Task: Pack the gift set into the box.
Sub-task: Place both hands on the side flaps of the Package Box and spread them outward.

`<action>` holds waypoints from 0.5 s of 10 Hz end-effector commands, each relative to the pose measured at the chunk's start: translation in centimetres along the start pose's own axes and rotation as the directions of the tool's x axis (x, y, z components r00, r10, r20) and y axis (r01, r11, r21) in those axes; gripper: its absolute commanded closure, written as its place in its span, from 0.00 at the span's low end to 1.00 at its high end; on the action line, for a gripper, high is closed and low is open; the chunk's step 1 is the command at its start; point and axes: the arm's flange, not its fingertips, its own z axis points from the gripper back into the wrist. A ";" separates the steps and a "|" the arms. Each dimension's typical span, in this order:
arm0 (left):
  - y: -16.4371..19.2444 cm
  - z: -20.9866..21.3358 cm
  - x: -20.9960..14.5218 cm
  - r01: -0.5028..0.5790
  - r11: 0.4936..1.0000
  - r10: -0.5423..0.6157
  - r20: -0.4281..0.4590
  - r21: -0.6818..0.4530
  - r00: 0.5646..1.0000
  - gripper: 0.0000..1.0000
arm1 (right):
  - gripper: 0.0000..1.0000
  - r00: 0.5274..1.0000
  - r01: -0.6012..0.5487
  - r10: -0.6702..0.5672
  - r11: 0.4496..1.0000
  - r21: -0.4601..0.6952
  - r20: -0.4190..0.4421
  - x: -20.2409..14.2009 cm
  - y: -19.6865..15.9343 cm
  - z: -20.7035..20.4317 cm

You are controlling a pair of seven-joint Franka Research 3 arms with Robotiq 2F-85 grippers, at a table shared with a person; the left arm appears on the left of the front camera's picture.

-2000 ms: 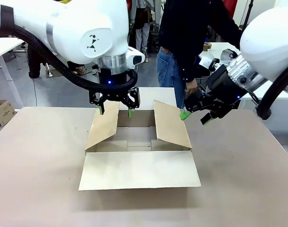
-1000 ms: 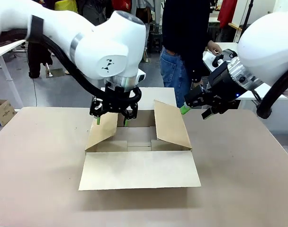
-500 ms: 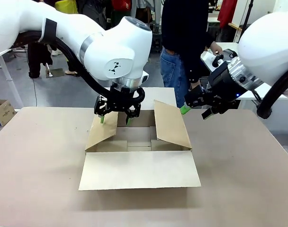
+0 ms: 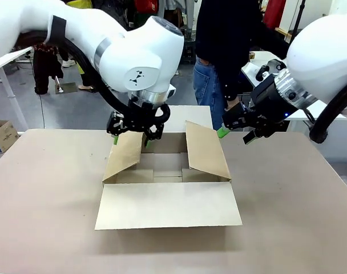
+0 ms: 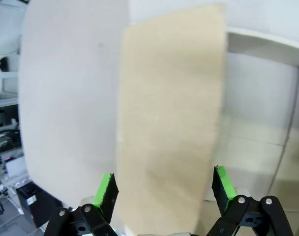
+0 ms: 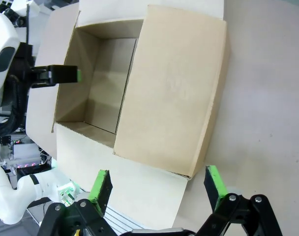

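Barely begun: box (image 4: 168,205) stood empty, my left gripper (image 4: 132,137) spread astride one flap (image 4: 123,158), right gripper (image 4: 233,136) spread, holding nothing.

Left end effector (image 5: 163,181), green fingers (image 5: 104,192) wide apart, a tan flap (image 5: 169,128) of the box (image 5: 171,64) between them.

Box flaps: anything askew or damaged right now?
Both side flaps lean inward over the box, narrowing its opening: the left flap sits within the open left hand, the right flap stands free near the right hand. No damage visible.
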 end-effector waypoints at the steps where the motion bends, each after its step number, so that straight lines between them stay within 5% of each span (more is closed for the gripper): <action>1: 1.9 1.0 -0.1 -0.005 0.996 0.003 0.029 0.088 1.000 0.00 | 0.00 1.000 -0.004 0.004 1.000 0.005 -0.004 0.0 0.1 0.1; 5: 6.4 2.5 0.4 -0.077 0.996 0.074 0.046 0.055 0.996 0.00 | 0.00 1.000 -0.004 0.004 1.000 0.005 -0.004 0.0 0.1 0.1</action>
